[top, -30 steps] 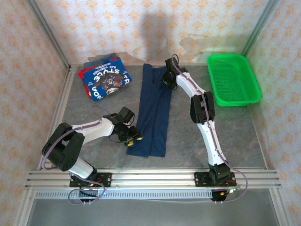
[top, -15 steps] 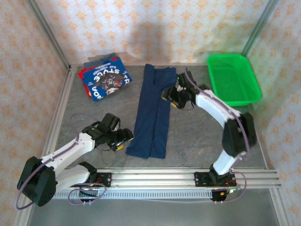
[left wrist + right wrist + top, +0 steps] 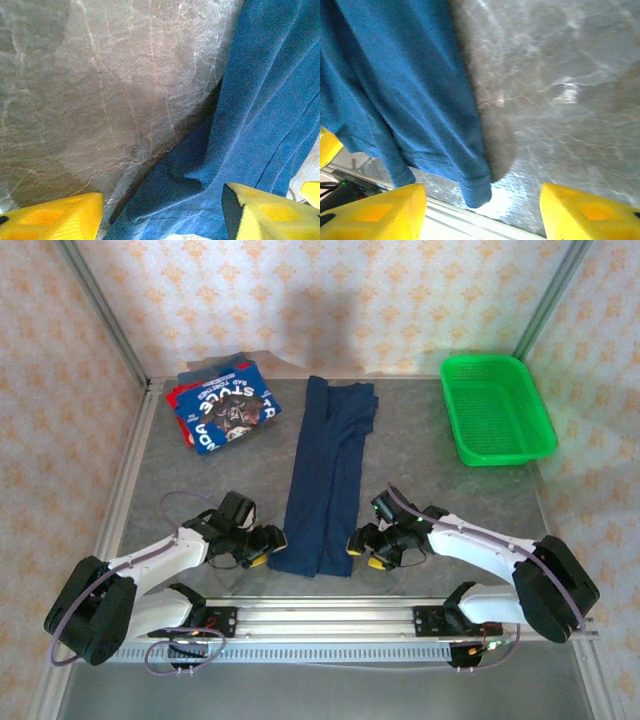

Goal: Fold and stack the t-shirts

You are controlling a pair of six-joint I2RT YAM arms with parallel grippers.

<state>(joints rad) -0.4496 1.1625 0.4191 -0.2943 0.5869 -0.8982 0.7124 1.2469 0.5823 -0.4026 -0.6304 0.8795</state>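
A dark navy t-shirt lies folded into a long narrow strip down the middle of the table. My left gripper sits low at its near left corner, jaws open, with the corner cloth lying between the yellow fingers. My right gripper is low at the near right corner, also open, and the shirt's hem tip reaches between its fingers. A folded stack of blue and red t-shirts with white lettering rests at the back left.
A green mesh basket stands at the back right. The grey table ends at the aluminium rail just behind both grippers. Patterned walls close off the back and sides.
My right arm has swung from the shirt's far end down to its near right corner. My left gripper backed a little off the near left corner. Both sets of jaws opened wider.
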